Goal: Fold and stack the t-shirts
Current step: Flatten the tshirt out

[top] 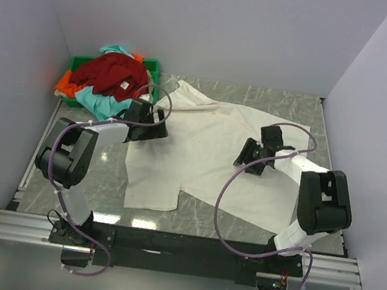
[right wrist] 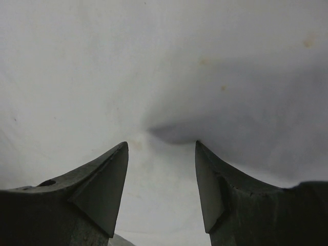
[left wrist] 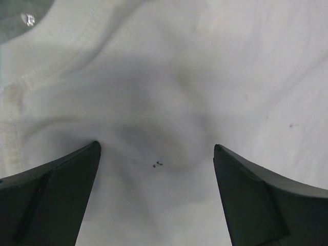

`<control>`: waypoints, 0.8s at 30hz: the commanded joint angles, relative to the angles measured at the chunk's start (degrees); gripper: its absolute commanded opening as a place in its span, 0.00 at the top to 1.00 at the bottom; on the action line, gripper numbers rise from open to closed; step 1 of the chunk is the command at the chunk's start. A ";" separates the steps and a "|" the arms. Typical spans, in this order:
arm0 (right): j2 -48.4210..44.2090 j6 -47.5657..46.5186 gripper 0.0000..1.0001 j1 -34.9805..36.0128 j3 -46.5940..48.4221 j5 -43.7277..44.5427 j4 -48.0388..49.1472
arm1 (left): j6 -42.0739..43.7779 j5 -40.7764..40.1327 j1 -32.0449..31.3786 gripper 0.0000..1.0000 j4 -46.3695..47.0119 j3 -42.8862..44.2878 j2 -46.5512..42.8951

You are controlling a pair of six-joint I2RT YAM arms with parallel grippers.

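Two robot arms work over a cream-white t-shirt (top: 195, 161) that lies spread and rumpled across the middle of the marble table (top: 280, 103). Its longer spread appears to run from the upper left of the overhead frame toward the lower right. The left gripper (top: 155, 126) hangs over the shirt's upper left edge with its jaws released wide and nothing between them. Its wrist view shows a stitched hem (left wrist: 56, 61) just ahead and to the left. The right gripper (top: 249, 161) sits over the shirt's right half, jaws parted and empty, with a small pucker of cloth (right wrist: 169, 132) directly beyond its tips. Each arm is thus directly above its own side of the garment, the left one nearer an edge it could grasp. The dark red (top: 113, 75), teal (top: 97, 105) and orange (top: 64, 85) t-shirts lie heaped in the green bin (top: 77, 63) at the upper left, still unfolded.
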 commanded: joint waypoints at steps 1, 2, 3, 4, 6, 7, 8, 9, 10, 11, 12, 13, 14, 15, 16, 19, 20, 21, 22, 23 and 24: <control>2.85 0.32 0.38 -0.42 2.81 0.23 0.91 | 0.50 2.38 1.82 0.00 1.23 1.75 3.61; 3.20 0.32 0.38 -0.59 3.17 0.41 0.74 | 0.50 2.82 2.17 0.01 1.32 2.02 4.92; 3.90 0.41 0.38 -0.77 3.43 0.41 0.74 | 0.58 3.00 2.61 0.01 1.23 2.28 5.46; 4.25 0.49 0.38 -0.86 4.13 0.41 0.65 | 0.67 3.26 2.87 0.00 1.23 2.98 6.16; 5.30 0.41 0.38 -1.38 5.01 0.50 0.39 | 0.94 3.79 3.58 0.01 1.23 4.56 8.01; 5.75 0.49 0.38 -1.56 6.06 0.41 0.04 | 1.02 3.97 3.75 0.00 1.23 5.26 8.62; 6.27 0.41 0.38 -1.73 6.77 0.32 -0.14 | 1.20 4.32 4.02 0.01 1.23 5.88 9.93; 7.24 0.41 0.38 -1.91 7.47 0.23 -0.40 | 1.46 4.41 4.28 0.00 1.23 7.37 10.56; 7.68 0.41 0.38 -2.00 8.78 0.23 -0.84 | 1.55 4.41 4.46 0.01 1.23 8.16 11.26; 8.21 0.41 0.38 -2.00 9.41 0.23 -1.11 | 1.81 4.32 4.46 0.00 0.80 9.04 11.87; 9.08 0.32 0.38 -2.09 10.11 0.32 -1.37 | 2.25 4.15 4.63 0.00 0.45 10.88 13.19; 9.53 0.32 0.38 -2.00 11.25 0.41 -1.63 | 2.43 3.97 4.72 0.01 0.01 11.85 13.72; 9.88 0.32 0.38 -2.17 11.69 0.50 -1.64 | 2.52 3.88 4.72 0.01 -0.35 12.73 14.86; 10.75 0.41 0.38 -2.18 12.13 0.50 -1.64 | 2.52 3.80 4.64 0.00 -0.96 14.39 15.39; 11.28 0.49 0.38 -2.26 13.09 0.32 -1.64 | 2.43 4.06 4.64 0.01 -1.05 15.11 15.92; 13.48 0.32 0.38 -2.61 15.46 -0.73 -2.08 | 2.34 4.50 4.72 0.00 -1.05 17.31 16.98; 13.83 0.23 0.39 -2.53 16.09 -0.82 -2.25 | 2.52 4.32 4.72 0.01 -1.31 17.92 17.24; 14.36 0.14 0.39 -2.61 16.70 -0.82 -2.86 | 2.69 4.15 4.64 0.00 -1.93 18.97 17.15; 14.54 -0.12 0.39 -2.62 17.66 -1.08 -3.13 | 2.78 3.80 4.64 0.00 -2.37 19.33 16.98; 14.45 -0.21 0.39 -2.70 18.02 -1.26 -3.04 | 3.04 3.45 4.64 0.01 -2.54 19.42 15.85; 14.10 -0.21 0.39 -2.70 18.29 -1.43 -3.13 | 3.22 3.01 4.55 0.00 -2.72 19.07 14.97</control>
